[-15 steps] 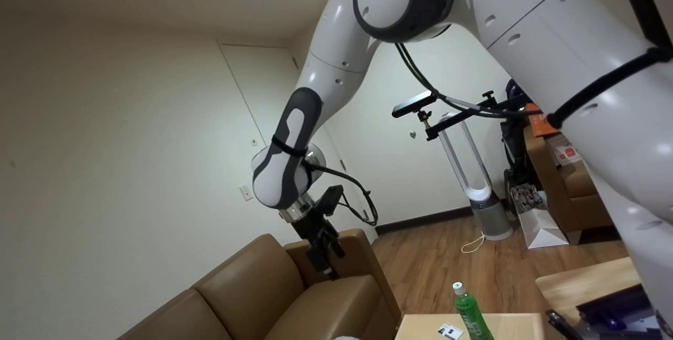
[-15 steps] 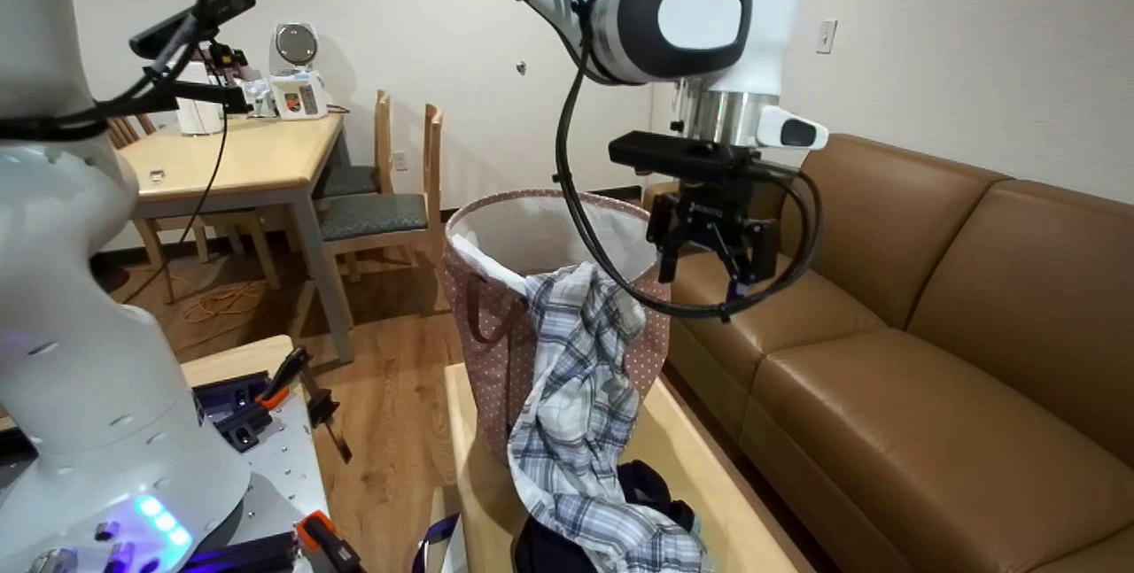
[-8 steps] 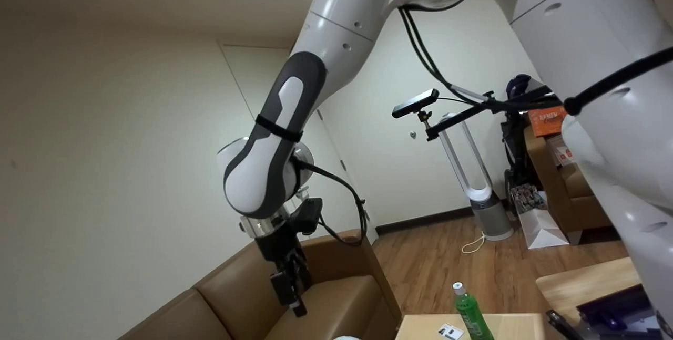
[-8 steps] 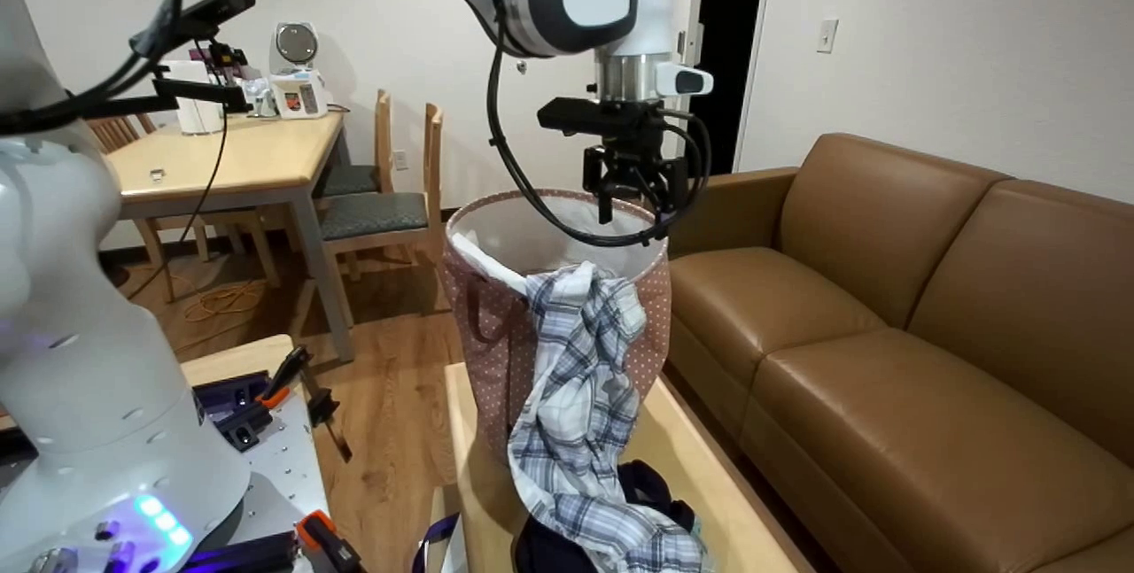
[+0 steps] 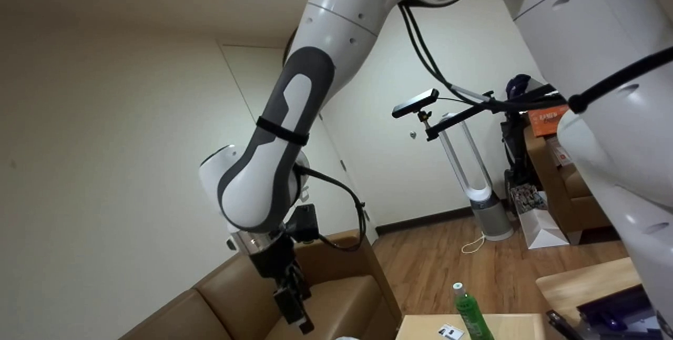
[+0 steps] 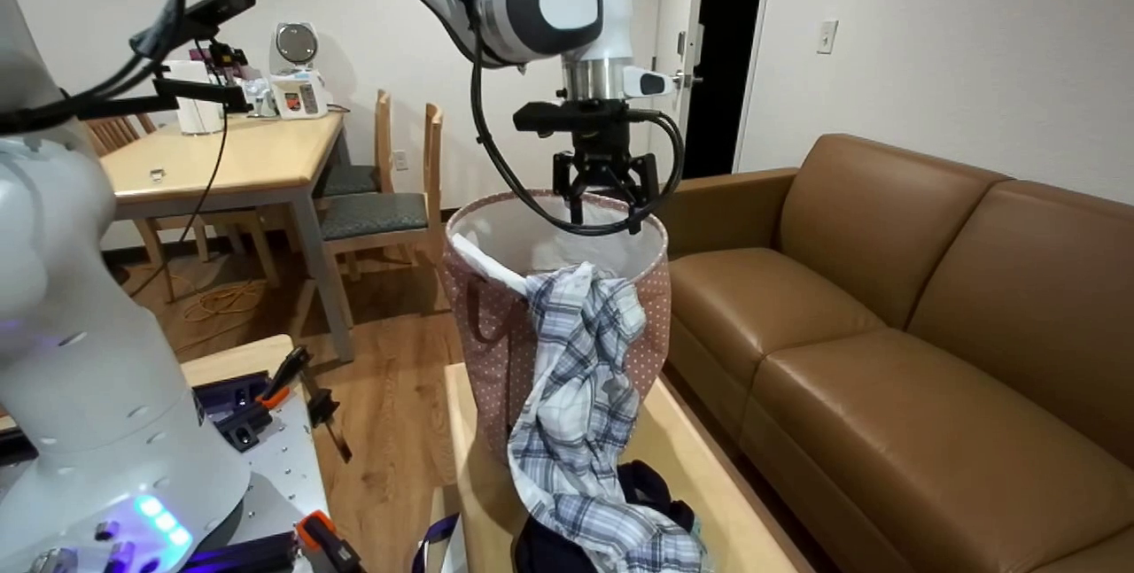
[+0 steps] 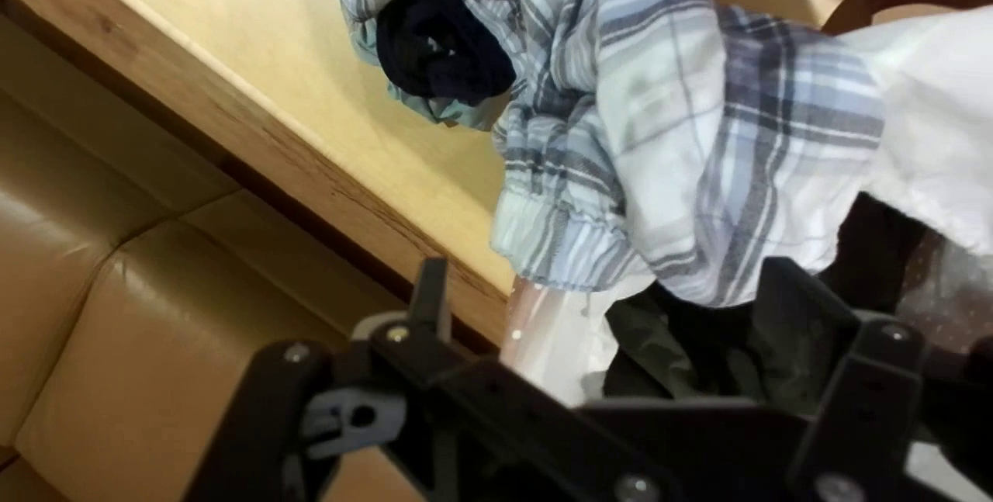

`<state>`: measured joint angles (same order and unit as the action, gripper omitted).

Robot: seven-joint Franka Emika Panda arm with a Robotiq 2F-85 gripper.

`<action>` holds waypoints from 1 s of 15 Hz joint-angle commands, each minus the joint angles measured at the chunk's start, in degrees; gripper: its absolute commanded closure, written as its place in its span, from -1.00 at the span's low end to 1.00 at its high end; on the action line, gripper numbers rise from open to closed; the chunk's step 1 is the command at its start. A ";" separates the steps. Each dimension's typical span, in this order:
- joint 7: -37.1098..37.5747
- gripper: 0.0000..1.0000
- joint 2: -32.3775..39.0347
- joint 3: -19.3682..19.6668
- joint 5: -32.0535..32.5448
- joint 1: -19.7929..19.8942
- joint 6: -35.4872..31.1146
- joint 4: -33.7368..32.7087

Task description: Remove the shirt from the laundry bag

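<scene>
The blue-grey and white plaid shirt hangs over the near rim of the laundry bag, pink with white dots and a white lining. Its lower end lies on the wooden table. In the wrist view the shirt is bunched above the jaws, and dark cloth shows inside the bag. My gripper is open and empty over the bag's mouth, towards the far right rim, apart from the shirt. The gripper also shows in an exterior view, where shirt and bag are out of view.
A brown sofa runs along the right of the low wooden table. Dark rolled cloth lies under the shirt's end. A green bottle and a card stand on a light table top. Chairs are behind the bag.
My gripper has moved from beside the sofa to over the bag's mouth, leftward in both exterior views, and stays open. The shirt and bag have not moved.
</scene>
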<state>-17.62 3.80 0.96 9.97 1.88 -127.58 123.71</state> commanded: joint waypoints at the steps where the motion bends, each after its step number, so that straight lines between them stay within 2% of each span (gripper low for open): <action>1: -1.46 -1.00 2.85 -3.09 3.95 -3.57 3.83 -2.67; 7: -3.49 -1.00 10.86 -6.82 11.29 -8.81 10.34 -7.57; 10: -2.24 -1.00 18.10 -5.91 17.38 -10.13 14.51 -11.58; 15: -6.27 -1.00 29.43 -4.71 24.80 -10.34 19.07 -19.71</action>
<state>-20.78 26.93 -4.54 31.36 -7.81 -112.19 110.48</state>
